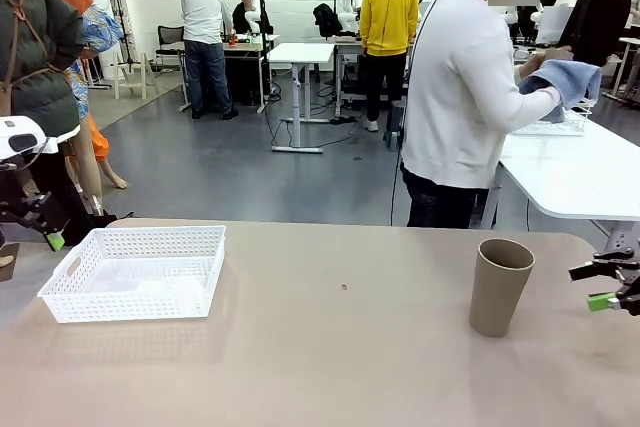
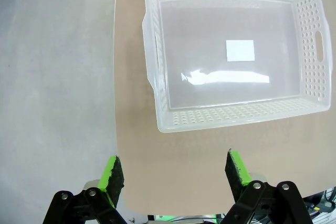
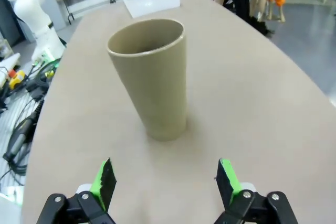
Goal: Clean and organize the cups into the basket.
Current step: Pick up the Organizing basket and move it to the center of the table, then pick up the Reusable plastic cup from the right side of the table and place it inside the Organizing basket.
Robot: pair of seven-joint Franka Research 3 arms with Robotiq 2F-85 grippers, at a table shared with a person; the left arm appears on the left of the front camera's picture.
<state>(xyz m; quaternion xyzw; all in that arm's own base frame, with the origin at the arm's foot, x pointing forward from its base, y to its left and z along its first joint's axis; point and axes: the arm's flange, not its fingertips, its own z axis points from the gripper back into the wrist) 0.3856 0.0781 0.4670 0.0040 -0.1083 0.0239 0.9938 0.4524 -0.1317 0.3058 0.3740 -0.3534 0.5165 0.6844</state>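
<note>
Right gripper [image 3: 164, 176]: green pads stand wide apart with nothing between them, aimed along the tabletop [image 1: 340, 357] from its right edge. One tall tapered tan-brown matte tumbler [image 3: 152, 82] stands directly ahead of that gripper, beyond the fingertips and not touching them, roughly centred in the gap between them and a shade toward the left finger in the wrist view. Its long axis is vertical, mouth up and empty, with the wider end at the top. Seen from the front, the tumbler [image 1: 500, 287] sits near the right edge of the tabletop, with the right gripper [image 1: 612, 287] just beside it on the outer side. I judge this arm by far the nearer one, and a straight advance along its own finger line would bring the wall of the tumbler between the pads. Left gripper [image 2: 173, 163]: jaws likewise apart and empty, hanging above the left edge of the tabletop. The shallow rectangular white plastic basket with perforated lattice sides [image 2: 236, 115] lies just beyond its fingertips and holds nothing. From the front, the basket [image 1: 130, 302] sits at the left edge, well apart from the tumbler. A person at the far side holds a blue cloth [image 1: 572, 79] at a neighbouring table; I cannot tell what is being wiped.
</note>
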